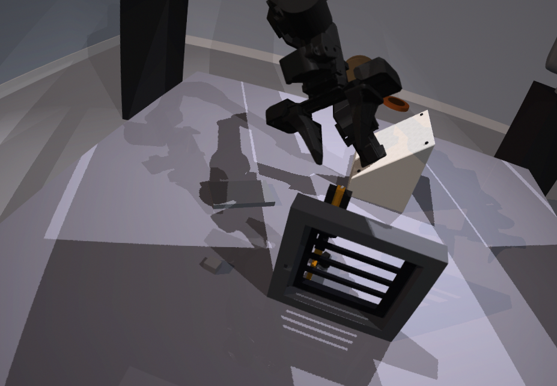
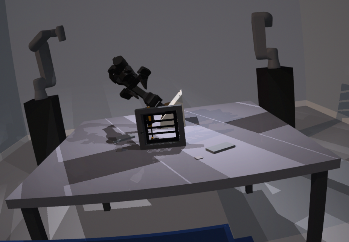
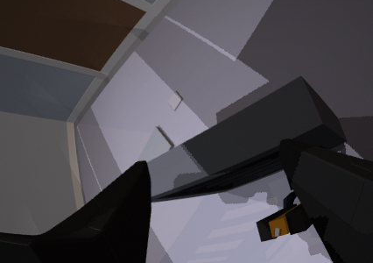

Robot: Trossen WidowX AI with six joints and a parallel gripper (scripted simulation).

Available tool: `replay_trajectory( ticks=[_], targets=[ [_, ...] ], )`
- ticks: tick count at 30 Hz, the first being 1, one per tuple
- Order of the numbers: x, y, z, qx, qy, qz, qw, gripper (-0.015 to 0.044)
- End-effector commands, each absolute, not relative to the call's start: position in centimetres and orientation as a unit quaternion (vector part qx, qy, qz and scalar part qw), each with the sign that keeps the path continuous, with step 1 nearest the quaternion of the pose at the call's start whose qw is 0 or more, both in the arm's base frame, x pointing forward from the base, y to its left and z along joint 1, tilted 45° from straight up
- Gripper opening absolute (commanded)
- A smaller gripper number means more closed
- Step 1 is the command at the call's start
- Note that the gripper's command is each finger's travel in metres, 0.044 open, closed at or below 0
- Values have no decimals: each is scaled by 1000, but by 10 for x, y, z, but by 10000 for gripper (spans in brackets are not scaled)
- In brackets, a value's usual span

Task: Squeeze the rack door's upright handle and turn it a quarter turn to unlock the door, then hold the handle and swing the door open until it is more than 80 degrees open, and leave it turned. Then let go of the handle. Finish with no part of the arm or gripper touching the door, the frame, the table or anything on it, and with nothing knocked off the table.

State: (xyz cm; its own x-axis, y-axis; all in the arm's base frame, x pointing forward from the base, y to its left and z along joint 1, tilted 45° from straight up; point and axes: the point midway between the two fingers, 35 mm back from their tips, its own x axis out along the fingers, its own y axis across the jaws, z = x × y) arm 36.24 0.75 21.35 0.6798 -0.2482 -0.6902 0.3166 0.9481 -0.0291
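The dark grey frame (image 1: 369, 219) (image 2: 182, 125) (image 3: 258, 131) stands upright on the table (image 1: 119, 209) (image 2: 237, 171). The barred door (image 1: 342, 294) (image 2: 165, 126) appears to lie within it, closed. The orange handle (image 1: 339, 195) (image 2: 149, 118) (image 3: 278, 225) is on the door's far side, towards the arm; its turn is hard to judge. My gripper (image 1: 339, 160) (image 2: 141, 92) (image 3: 215, 160) is partly open, with nothing between the fingers. It hangs above and behind the frame's top. In the wrist view the handle shows beside the right finger, below the fingertips.
The arm's base sits on a beige wedge stand (image 1: 383, 190) (image 2: 171, 121) close behind the frame. A flat grey plate (image 1: 242, 195) and small block (image 1: 213, 263) lie beside the frame. Another plate (image 2: 220, 147) (image 3: 155, 145) and small tile (image 2: 198, 157) (image 3: 175, 101) lie on its other side.
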Motion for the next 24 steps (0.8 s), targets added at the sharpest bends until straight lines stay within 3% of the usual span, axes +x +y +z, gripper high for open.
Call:
replay_trajectory(
  ticks=[1,24],
  targets=[
    [362,8,200,32,411,-179,893,290],
    [341,7,164,-124,581,-312,741,290]
  ],
)
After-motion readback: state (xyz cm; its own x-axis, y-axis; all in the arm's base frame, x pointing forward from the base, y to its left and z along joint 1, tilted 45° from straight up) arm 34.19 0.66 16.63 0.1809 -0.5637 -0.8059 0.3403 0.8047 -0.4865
